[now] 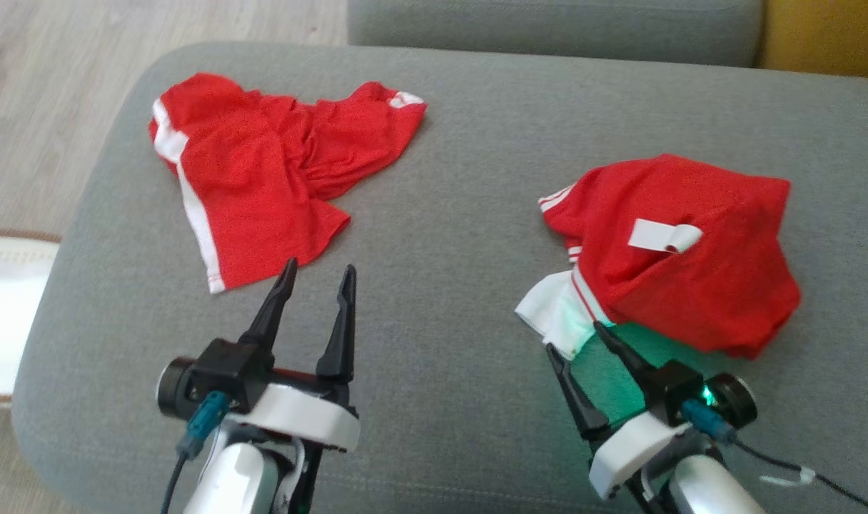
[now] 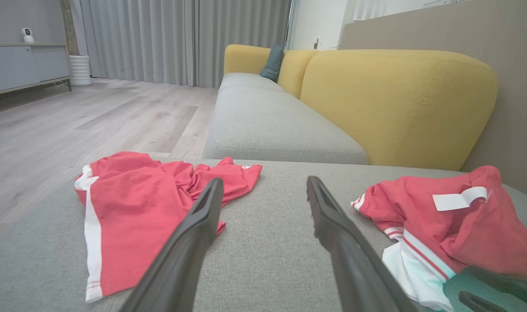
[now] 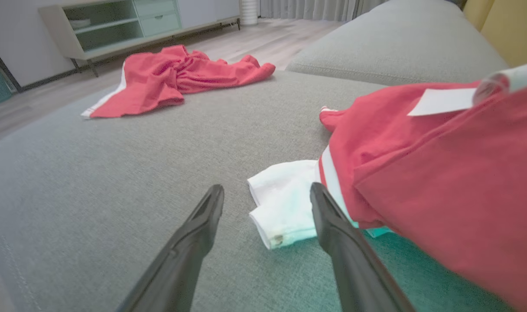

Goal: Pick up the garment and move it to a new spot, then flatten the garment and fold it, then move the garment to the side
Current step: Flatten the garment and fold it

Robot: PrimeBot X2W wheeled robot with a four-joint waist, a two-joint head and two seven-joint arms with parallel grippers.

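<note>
Fingers spread and empty, lined up for a pickup.
Left gripper (image 1: pixel 318 266) faces the shorts (image 1: pixel 255 178) near the cushion (image 1: pixel 462 178)'s left edge; right gripper (image 1: pixel 573 336) points at the white end of the shirt (image 1: pixel 691 264).

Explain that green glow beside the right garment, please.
Head view: a green lamp on the right hand tints the sofa and the white edge of the right garment. Right wrist view: same tint, bottom right. Left wrist view: reds look washed out.

Two things are carried by the grey sofa cushion (image 1: pixel 470 164): a crumpled red garment (image 1: pixel 255 178) is spread at left, a second red garment (image 1: pixel 712 285) is heaped at right, well apart.
</note>
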